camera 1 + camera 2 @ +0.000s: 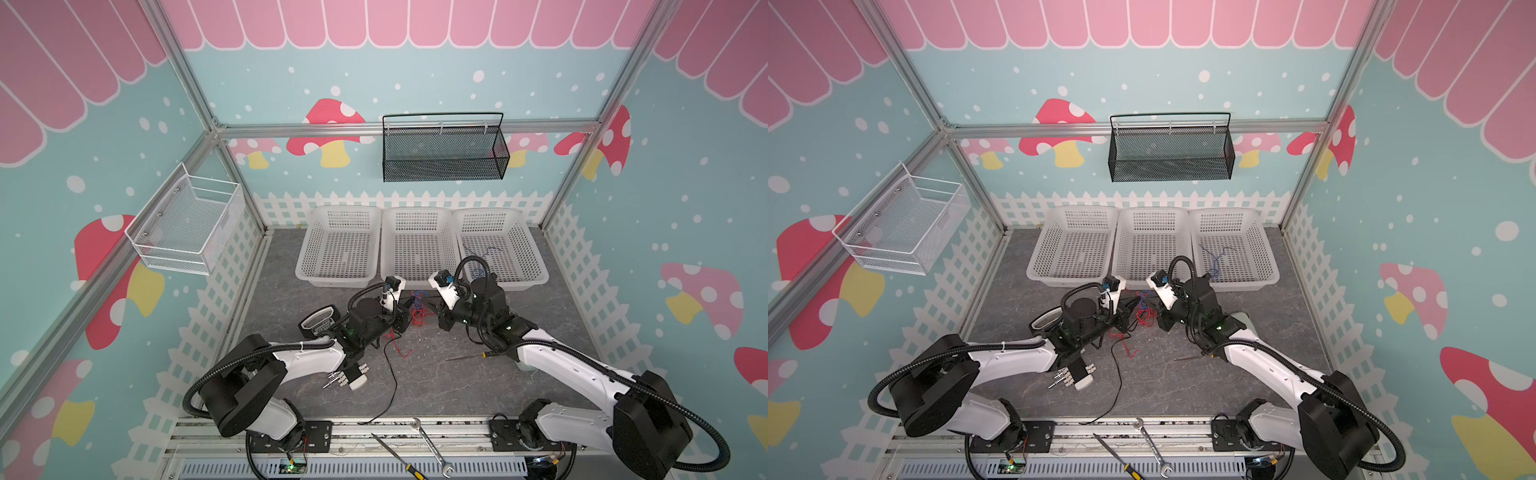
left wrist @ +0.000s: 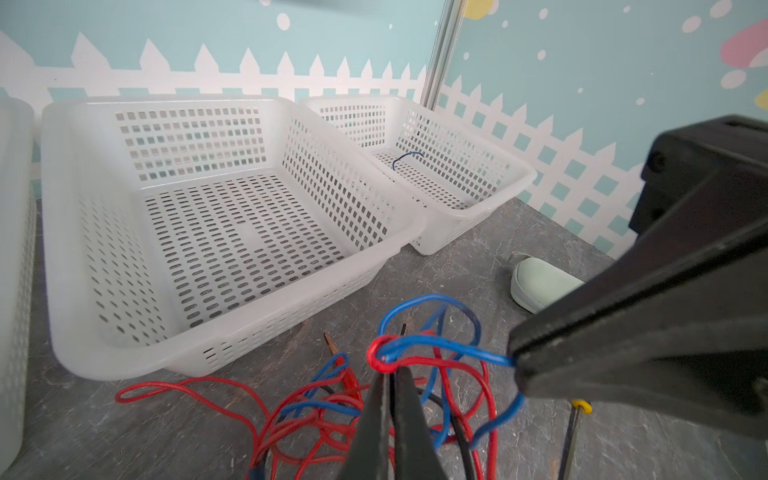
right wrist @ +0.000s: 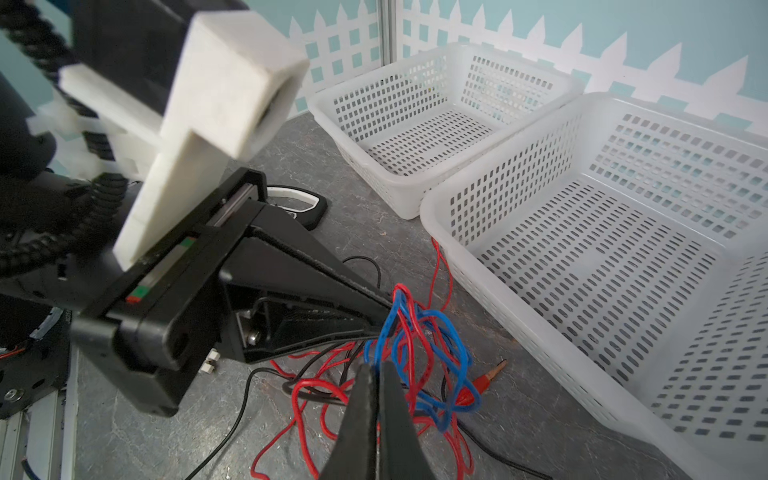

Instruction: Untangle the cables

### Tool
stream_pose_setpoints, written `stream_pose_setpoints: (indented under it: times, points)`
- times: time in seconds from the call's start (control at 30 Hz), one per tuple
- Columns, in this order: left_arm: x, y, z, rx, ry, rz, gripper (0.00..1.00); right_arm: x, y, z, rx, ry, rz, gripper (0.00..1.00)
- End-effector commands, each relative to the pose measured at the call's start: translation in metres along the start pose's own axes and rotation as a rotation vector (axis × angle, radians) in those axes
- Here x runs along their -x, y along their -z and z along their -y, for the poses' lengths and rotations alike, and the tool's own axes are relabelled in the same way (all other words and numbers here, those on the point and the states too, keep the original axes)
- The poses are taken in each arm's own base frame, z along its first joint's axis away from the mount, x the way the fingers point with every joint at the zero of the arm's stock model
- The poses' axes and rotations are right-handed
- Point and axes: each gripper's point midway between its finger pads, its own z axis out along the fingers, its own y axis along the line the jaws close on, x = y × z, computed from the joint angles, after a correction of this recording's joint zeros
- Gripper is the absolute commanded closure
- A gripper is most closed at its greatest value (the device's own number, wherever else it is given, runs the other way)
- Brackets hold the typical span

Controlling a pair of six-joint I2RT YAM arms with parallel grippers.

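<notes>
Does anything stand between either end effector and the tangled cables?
Nothing visible. The left end effector is shut on the cables at a red-and-blue knot; the right end effector is shut on a blue strand.

My cables (image 2: 440, 344) show red, blue and black on a grey marbled table (image 1: 436, 386) — I see 3 white perforated baskets (image 1: 415, 253), teal walls (image 1: 415, 79) with red-pink spotted mushrooms (image 1: 328, 120).
</notes>
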Motion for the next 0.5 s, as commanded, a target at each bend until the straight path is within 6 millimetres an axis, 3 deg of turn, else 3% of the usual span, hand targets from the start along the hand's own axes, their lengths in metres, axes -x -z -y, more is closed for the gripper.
stream_pose_setpoints:
  times: [0.0,0.1,0.3,0.47]
  points:
    - [0.003,0.004,-0.014,0.062,0.002,0.016,1.00,0.005,0.004,0.000,-0.019,0.002,0.020,1.00]
    - [0.004,0.006,-0.015,0.067,-0.004,0.013,1.00,0.003,0.002,0.002,-0.026,-0.017,0.007,1.00]
    - [0.002,0.006,-0.014,0.070,-0.004,0.004,1.00,0.001,-0.006,0.001,-0.004,-0.047,-0.016,0.85]
    - [0.002,0.005,-0.012,0.063,-0.006,0.006,1.00,-0.002,-0.014,0.003,0.004,-0.064,-0.039,0.80]
